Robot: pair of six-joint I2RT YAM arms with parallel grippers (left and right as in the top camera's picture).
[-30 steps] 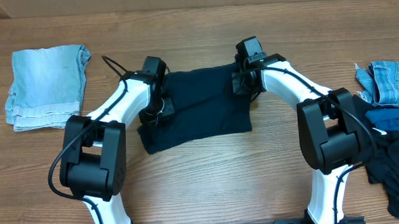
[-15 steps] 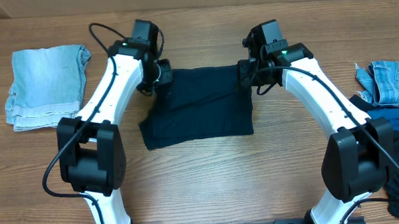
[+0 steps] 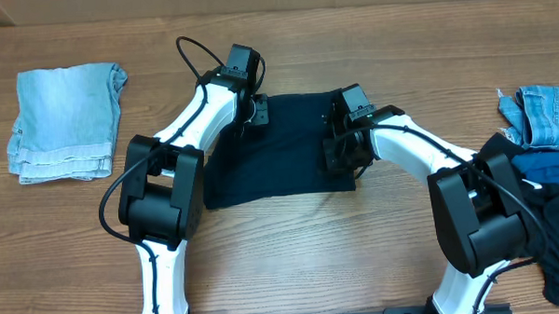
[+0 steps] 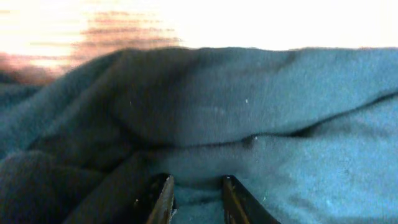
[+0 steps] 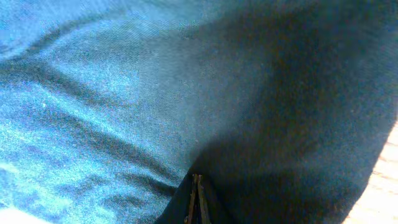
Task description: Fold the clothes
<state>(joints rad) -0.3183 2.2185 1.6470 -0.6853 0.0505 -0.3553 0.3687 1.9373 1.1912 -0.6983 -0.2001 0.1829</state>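
Note:
A dark navy garment [image 3: 288, 147] lies folded in a rough rectangle at the middle of the table. My left gripper [image 3: 257, 111] rests at its far left edge. In the left wrist view, that gripper [image 4: 194, 180] has its jaws a little apart, with wrinkled navy cloth [image 4: 249, 112] under and between them and nothing pinched. My right gripper [image 3: 335, 157] is at the garment's right edge. In the right wrist view, this gripper [image 5: 196, 177] has its fingers pressed together, tips down on the navy fabric [image 5: 124, 93], with no cloth visible between them.
A folded light-blue denim piece [image 3: 66, 122] lies at the far left. At the right edge sits crumpled light denim [image 3: 544, 115] above a heap of dark and blue clothes [image 3: 554, 231]. Bare wooden table [image 3: 292, 259] shows in front of the navy garment.
My left gripper has slid right along the garment's far edge and its jaws have parted. My right gripper has come down the right edge toward the front, still shut.

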